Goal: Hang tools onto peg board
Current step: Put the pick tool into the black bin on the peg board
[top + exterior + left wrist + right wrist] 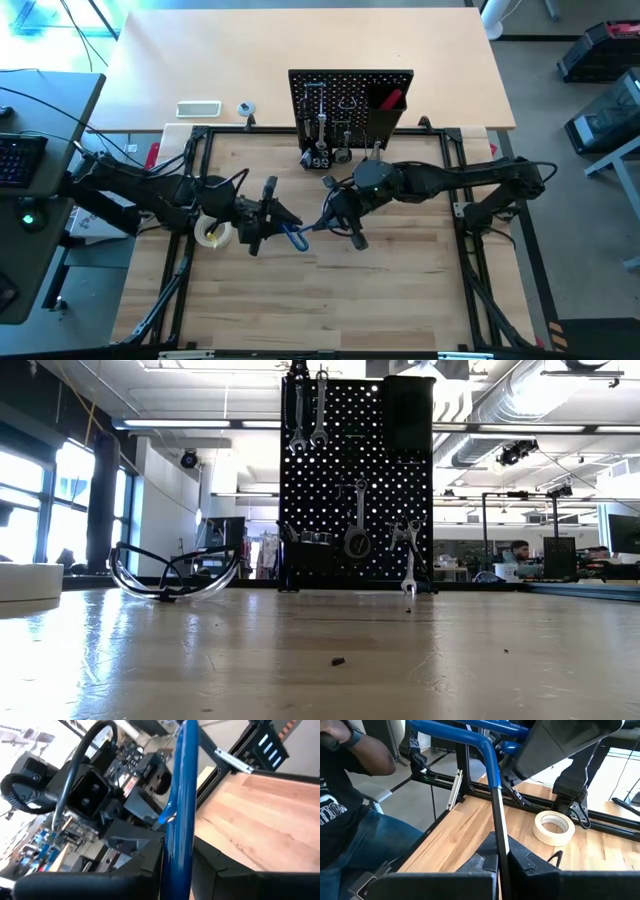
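Observation:
A hex key is held above the table's middle; it has a blue handle (297, 237) and a thin dark shaft (496, 820). My left gripper (272, 222) is part open around the handle, and my right gripper (335, 222) is shut on the shaft. The black peg board (350, 95) stands upright at the far edge. Silver wrenches (307, 415) hang from its hooks and a red-handled tool (390, 100) sticks out of its bin. Clear glasses (175, 575) rest on the table. A pale tape roll (213, 233) lies flat below my left arm. My left gripper has the blue handle (179, 835) between its two fingers, coming about level from the table's left. The fingers lie across the handle, which is clear of the table. My right gripper pinches the dark shaft (499, 851) below the bend between its two fingers. It comes from the table's right, slanting slightly down. The shaft rises from the fingers to the blue bend (489, 750).
A white tray (198, 108) lies on the far table behind the frame. A person (350, 795) sits beyond the table's edge in the right wrist view. Black frame rails (190, 160) border the wooden top. There is bare wood toward the near edge (330, 310).

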Motion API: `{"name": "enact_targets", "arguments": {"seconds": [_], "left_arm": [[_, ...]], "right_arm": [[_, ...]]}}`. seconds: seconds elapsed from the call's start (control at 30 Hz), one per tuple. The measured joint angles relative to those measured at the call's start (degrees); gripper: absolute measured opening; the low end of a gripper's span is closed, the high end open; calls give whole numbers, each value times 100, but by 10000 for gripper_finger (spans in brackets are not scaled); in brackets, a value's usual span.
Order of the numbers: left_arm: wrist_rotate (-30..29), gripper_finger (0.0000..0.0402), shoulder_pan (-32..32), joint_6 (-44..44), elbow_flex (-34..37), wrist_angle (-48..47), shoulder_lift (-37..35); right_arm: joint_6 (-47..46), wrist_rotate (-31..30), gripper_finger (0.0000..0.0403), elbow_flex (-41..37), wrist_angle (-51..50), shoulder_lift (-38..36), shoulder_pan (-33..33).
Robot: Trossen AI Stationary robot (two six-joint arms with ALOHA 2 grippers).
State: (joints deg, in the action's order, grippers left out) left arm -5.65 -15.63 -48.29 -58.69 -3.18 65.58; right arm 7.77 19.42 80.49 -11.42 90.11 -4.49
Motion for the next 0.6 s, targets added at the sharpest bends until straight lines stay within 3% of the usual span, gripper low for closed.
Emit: {"name": "enact_targets", "arguments": {"seconds": [0.2,0.6], "left_arm": [[-498,63,-113,0,-155,-349,-32],[-877,51,-284,66,-266,-740,-190]], "right_arm": [[17,0,0,0,-7,0,0],[19,-57,0,0,-40,0,0]]}}
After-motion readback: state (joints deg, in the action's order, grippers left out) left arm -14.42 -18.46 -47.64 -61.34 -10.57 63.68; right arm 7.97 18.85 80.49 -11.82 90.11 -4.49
